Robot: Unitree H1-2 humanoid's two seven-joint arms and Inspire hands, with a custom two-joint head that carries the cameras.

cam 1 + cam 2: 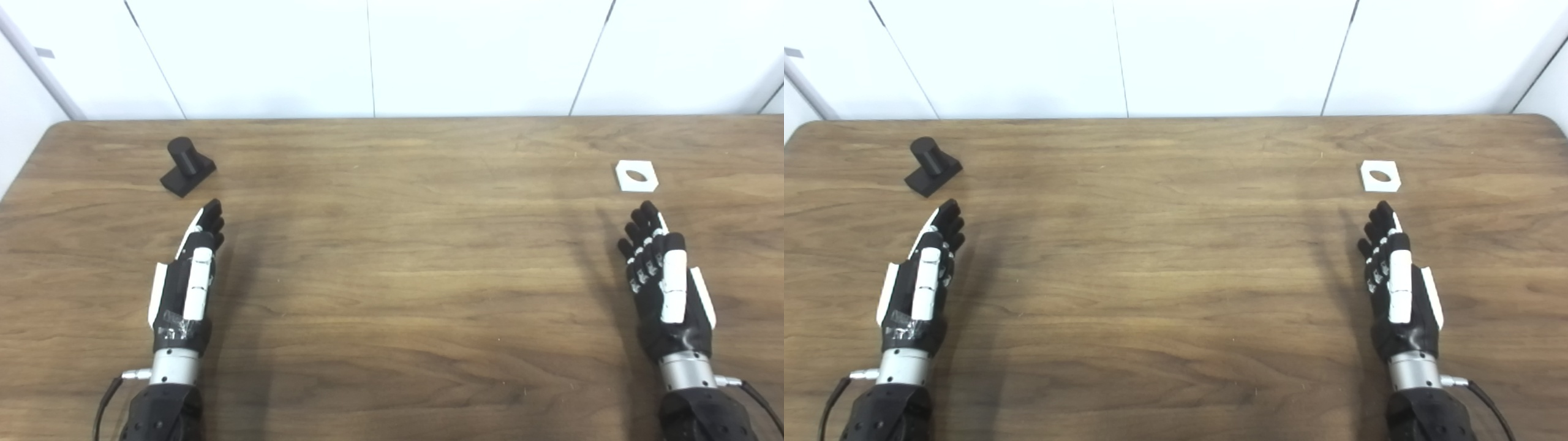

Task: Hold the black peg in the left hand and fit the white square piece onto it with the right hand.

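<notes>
The left hand [187,278] reached forward from the bottom left, held edge-on above the bench [392,275] with its thumb side up and its fingers stretched out straight and pointing toward the far edge. Its fingers lay close side by side but were not curled, and it held and touched nothing. The right hand [664,275] mirrored that pose on the other side, coming in from the bottom right, edge-on, fingers extended and slightly fanned, empty as well. Both forearms ran roughly parallel, well apart from each other, leaving the wide middle of the wooden surface between them. Just beyond the left fingertips, a little to the left, the black peg [187,165] sat on the bench: a short round post on a square base, set so that the post stood upright. Just beyond the right fingertips, the white square piece [636,176] lay flat on the wood, its round hole facing up. Neither hand touched its part. A white panelled wall [392,55] stood behind the far edge.
</notes>
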